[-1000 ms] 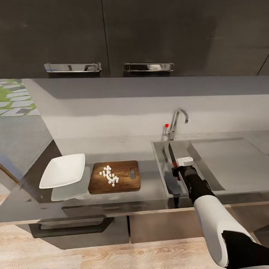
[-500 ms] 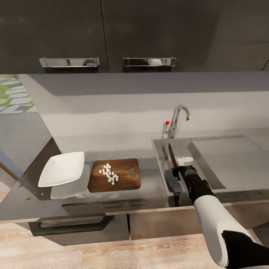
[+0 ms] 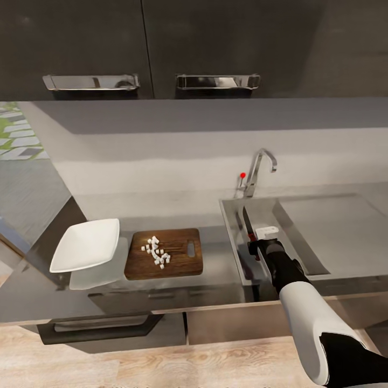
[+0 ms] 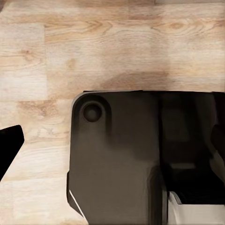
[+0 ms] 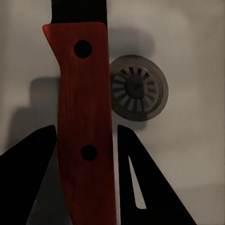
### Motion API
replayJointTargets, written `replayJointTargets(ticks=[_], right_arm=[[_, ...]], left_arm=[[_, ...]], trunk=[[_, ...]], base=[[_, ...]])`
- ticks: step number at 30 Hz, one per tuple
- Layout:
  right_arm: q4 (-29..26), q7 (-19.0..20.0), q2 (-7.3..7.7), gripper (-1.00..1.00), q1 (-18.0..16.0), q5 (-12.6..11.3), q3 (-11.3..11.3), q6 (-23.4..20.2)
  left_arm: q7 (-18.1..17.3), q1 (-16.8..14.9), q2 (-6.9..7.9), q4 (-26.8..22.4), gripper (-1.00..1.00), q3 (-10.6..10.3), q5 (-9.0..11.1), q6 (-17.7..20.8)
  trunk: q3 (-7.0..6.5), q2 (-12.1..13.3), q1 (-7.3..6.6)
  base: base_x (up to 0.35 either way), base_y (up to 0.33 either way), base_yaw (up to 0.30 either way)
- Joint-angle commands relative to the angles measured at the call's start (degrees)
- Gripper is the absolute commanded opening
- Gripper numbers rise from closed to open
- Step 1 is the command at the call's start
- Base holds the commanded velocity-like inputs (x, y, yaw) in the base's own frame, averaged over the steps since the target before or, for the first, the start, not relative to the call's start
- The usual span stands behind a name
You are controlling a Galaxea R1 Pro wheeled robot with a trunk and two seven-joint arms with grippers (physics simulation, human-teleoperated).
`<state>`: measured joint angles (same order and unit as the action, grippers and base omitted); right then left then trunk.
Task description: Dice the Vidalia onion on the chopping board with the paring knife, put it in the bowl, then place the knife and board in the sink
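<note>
The paring knife (image 3: 247,222) is pinched by the right gripper (image 3: 255,243) over the sink (image 3: 302,215); diced onion (image 3: 156,252) is left on the chopping board (image 3: 183,264).

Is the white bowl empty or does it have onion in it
Empty: the bowl shows a bare white inside; the diced onion lies on the chopping board.

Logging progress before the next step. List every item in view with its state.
Knife: held over the sink, by its red handle.
Right pincer: shut on knife.
Onion: diced, on the board.
Bowl: empty, beside board.
Tap: no water running.
</note>
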<state>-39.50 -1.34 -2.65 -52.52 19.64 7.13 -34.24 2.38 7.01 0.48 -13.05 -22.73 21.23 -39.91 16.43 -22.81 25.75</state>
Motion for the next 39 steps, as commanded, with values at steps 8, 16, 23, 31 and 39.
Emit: replayJointTargets(ticks=[8,16,23,31,39], right_arm=[[-0.1,-0.2,-0.06,-1.0,0.0,0.0,0.2,-0.2],[-0.1,-0.2,-0.08,-1.0,0.0,0.0,0.2,-0.2],[-0.1,-0.2,-0.08,-1.0,0.0,0.0,0.2,-0.2],[-0.1,-0.2,0.0,-1.0,0.0,0.0,0.2,-0.2],[-0.2,-0.2,0.13,1.0,0.0,0.0,0.2,-0.2]], left_arm=[[0.2,0.0,0.03,-0.1,1.0,-0.5,0.4,-0.1],[0.2,0.0,0.03,-0.1,1.0,-0.5,0.4,-0.1],[0.2,0.0,0.03,-0.1,1.0,-0.5,0.4,-0.1],[0.2,0.0,0.04,-0.1,1.0,-0.5,0.4,-0.1],[0.2,0.0,0.01,-0.1,1.0,-0.5,0.4,-0.1]], trunk=[[0.83,-0.1,0.03],[1.57,-0.1,0.03],[2.21,-0.1,0.03],[2.72,-0.1,0.03],[2.74,-0.1,0.03]], base=[[0.002,0.0,0.0],[0.0,0.0,0.0],[0.0,0.0,0.0],[0.0,0.0,0.0],[0.0,0.0,0.0]])
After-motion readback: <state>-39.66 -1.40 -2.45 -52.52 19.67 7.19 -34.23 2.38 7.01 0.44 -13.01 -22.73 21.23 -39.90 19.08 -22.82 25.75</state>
